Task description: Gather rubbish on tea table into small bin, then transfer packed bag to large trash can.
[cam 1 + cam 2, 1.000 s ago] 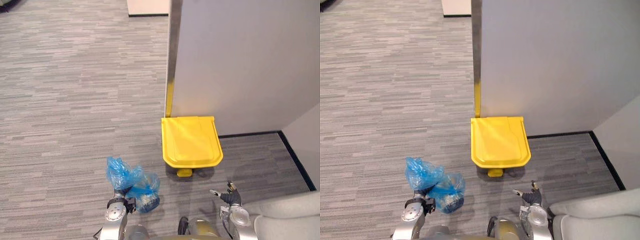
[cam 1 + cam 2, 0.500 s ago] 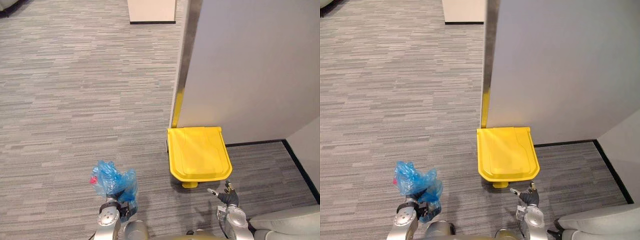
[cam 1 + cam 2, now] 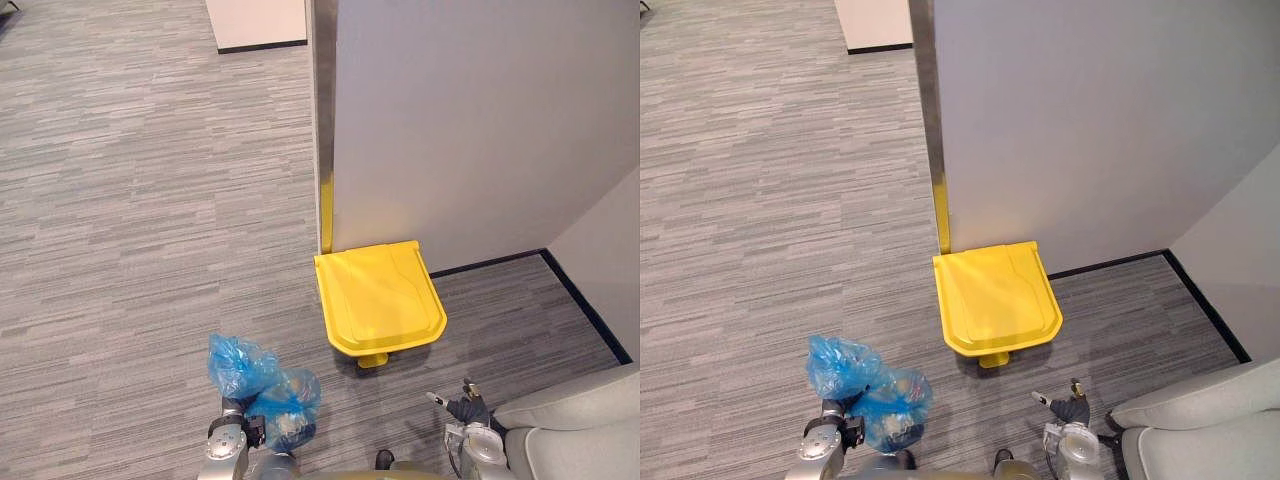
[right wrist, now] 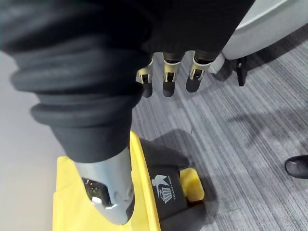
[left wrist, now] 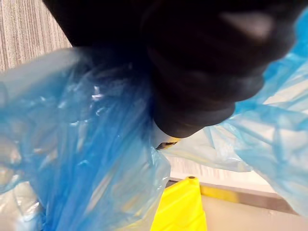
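Blue bin bag (image 3: 262, 385), thin crinkly translucent plastic, bunched into two lumps, sits low and left of centre in the left eye view, off the carpet. Pale and dark rubbish shows through the lower lump, maybe wrappers, too blurry to be sure. Left hand (image 3: 238, 428) is at the bag's gathered neck from below; in its wrist view the film wraps round it, and it is holding the bag. Right hand (image 3: 465, 408), low right, has its fingers (image 4: 166, 77) hanging straight and relaxed, with nothing in them. The large trash can (image 3: 380, 295), mid-frame, has a smooth glossy yellow plastic lid, squarish with rounded front corners, lying shut. A yellow foot pedal (image 3: 372, 360) sticks out at its front; the body looks dark in the right wrist view. It stands against a plain grey wall panel (image 3: 470, 120) with a metal edge strip. The carpet (image 3: 150, 200) is grey with a streaky weave. A grey padded seat (image 3: 570, 430) is in the lower right corner
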Robot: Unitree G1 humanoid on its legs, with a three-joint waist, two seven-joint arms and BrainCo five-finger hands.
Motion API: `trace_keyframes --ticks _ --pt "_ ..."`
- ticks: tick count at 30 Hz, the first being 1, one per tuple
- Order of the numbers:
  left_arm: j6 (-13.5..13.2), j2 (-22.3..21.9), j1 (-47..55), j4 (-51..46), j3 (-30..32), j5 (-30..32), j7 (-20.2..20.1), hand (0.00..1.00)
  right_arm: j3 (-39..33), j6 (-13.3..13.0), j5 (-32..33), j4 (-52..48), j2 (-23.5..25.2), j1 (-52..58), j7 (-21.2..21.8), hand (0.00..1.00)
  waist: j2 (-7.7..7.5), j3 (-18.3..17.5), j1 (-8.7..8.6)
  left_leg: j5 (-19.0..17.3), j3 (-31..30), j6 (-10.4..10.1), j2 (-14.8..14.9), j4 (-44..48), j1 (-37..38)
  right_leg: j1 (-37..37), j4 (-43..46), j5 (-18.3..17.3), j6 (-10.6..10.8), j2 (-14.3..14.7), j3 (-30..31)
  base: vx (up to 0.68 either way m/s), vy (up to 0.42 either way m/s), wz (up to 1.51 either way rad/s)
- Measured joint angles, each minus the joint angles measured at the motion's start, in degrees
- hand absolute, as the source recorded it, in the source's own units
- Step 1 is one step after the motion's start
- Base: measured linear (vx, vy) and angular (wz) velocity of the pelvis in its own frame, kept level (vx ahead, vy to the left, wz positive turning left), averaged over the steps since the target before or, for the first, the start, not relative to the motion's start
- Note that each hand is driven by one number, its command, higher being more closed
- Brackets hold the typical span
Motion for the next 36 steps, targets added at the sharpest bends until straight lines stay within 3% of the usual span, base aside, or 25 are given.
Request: trace_keyframes --ticks 10,16,19,21,22,23,25,27,29,30,31,32,35,36 --pt "0.0 1.2 0.7 1.3 4.5 -0.1 1.3 1.00 -2.1 0.1 0.0 2.0 -1.0 -1.2 -0.8 0.00 -0.88 0.0 0.08 -0.4 2.0 0.5 -1.3 -0.3 -2.6 -4.5 -2.9 3.0 0.7 -0.4 5.1 -0.14 0.019 -0.26" --pt "0.0 2.2 1.5 1.3 4.8 -0.1 2.2 1.00 -2.4 0.3 0.0 1.8 -1.5 -1.6 -0.9 0.00 -1.11 0.1 0.27 -5.2 2.1 1.0 -0.4 6.8 -5.8 -5.7 -3.0 3.4 0.7 0.1 8.0 0.01 0.050 -0.21" --pt "0.0 2.1 2.2 -1.2 4.4 -0.1 2.1 1.00 -2.5 0.4 0.1 0.7 -1.2 -2.0 -1.1 0.00 -0.71 0.6 0.14 -9.5 2.1 2.0 1.7 14.6 -8.5 -7.5 2.4 1.6 2.4 1.1 8.8 0.10 0.106 -0.20" --pt "0.0 1.7 2.5 -3.9 4.3 -0.1 2.1 1.00 -2.7 0.5 0.1 -3.0 -0.8 -1.4 -1.2 0.00 -0.59 2.2 0.25 -12.8 1.6 2.8 2.7 18.1 -7.5 -9.8 12.2 -1.9 3.6 1.1 8.0 0.11 0.127 -0.03" --pt "0.0 1.7 2.0 -5.3 4.0 -0.1 2.1 1.00 -3.7 0.4 0.1 -5.1 -0.3 -1.2 -1.3 0.00 -0.59 3.8 -0.32 -14.3 0.7 4.1 2.2 18.6 -5.6 -13.0 23.3 -2.9 4.3 0.5 5.8 0.11 0.114 0.42" --pt "0.0 1.8 1.3 -6.5 3.2 -0.1 2.1 1.00 -4.4 0.4 0.4 -5.9 0.1 -0.6 -1.8 0.00 -0.41 5.2 -1.20 -15.6 -0.8 4.8 1.0 19.5 -3.8 -18.0 33.7 -5.8 3.4 -0.1 3.1 0.09 0.085 0.56" --pt "0.0 2.1 0.7 -6.8 1.7 -0.1 2.1 1.00 -4.4 0.5 0.8 -6.0 0.2 0.8 -2.5 0.00 -1.48 5.5 -1.34 -17.9 -2.8 5.4 0.1 21.4 -2.0 -20.4 33.7 -7.7 1.8 -0.4 0.9 0.17 0.031 0.70" --pt "0.0 3.0 -0.2 -6.6 1.1 -0.1 2.1 1.00 -4.4 0.5 1.4 -6.0 0.4 1.4 -2.8 0.00 -2.35 6.0 -1.27 -20.4 -4.3 5.6 -0.6 23.5 -0.7 -24.0 29.6 -7.2 1.7 -0.3 -1.1 0.32 -0.035 0.71" --pt "0.0 3.0 -2.5 -5.4 0.0 -0.1 2.2 1.00 -4.5 0.5 2.6 -6.3 0.3 0.9 -3.5 0.00 -2.02 7.5 -1.23 -23.2 -7.1 4.6 -1.1 26.8 -0.1 -26.6 19.0 -4.1 1.2 -0.4 -6.0 0.34 -0.100 0.82" --pt "0.0 3.0 -3.0 -4.9 0.0 -0.1 2.2 1.00 -4.4 0.5 2.6 -6.4 0.3 0.8 -3.5 0.00 -1.87 7.7 -1.31 -24.0 -7.7 4.1 -1.3 27.8 0.0 -26.8 17.9 -3.6 0.5 -0.6 -7.0 0.36 -0.104 0.70" --pt "0.0 2.1 -4.2 -3.9 -0.1 -0.1 2.3 1.00 -4.5 0.5 2.9 -6.7 -0.2 0.4 -3.5 0.00 -1.13 8.0 -1.10 -25.9 -9.1 3.1 -0.8 28.9 0.7 -25.5 18.2 -1.5 -1.7 -1.1 -9.3 0.38 -0.066 0.36" --pt "0.0 1.6 -5.4 -3.4 -0.4 -0.1 2.4 1.00 -4.9 0.5 3.0 -7.6 -0.5 -1.1 -3.5 0.00 1.13 9.4 -0.55 -25.5 -9.6 2.0 0.3 28.5 1.2 -25.4 20.0 -3.1 -1.4 -0.9 -10.4 0.38 -0.058 0.29" --pt "-0.1 1.5 -6.9 -3.3 -1.1 -0.1 2.3 1.00 -7.9 0.5 3.6 -9.7 0.7 -0.7 -3.4 0.00 0.92 10.1 -0.31 -22.0 -10.3 1.6 -0.7 25.6 4.0 -25.1 25.3 -6.0 -2.3 -2.8 -11.6 0.35 -0.104 0.32" --pt "-0.4 1.6 -6.8 -3.3 -1.1 0.0 2.3 1.00 -9.0 0.5 4.2 -9.9 0.6 -0.8 -3.4 0.00 0.80 10.1 0.67 -19.9 -10.4 2.0 -0.5 24.7 6.2 -24.1 27.5 -9.3 -3.2 -3.3 -12.3 0.35 -0.118 -0.08"
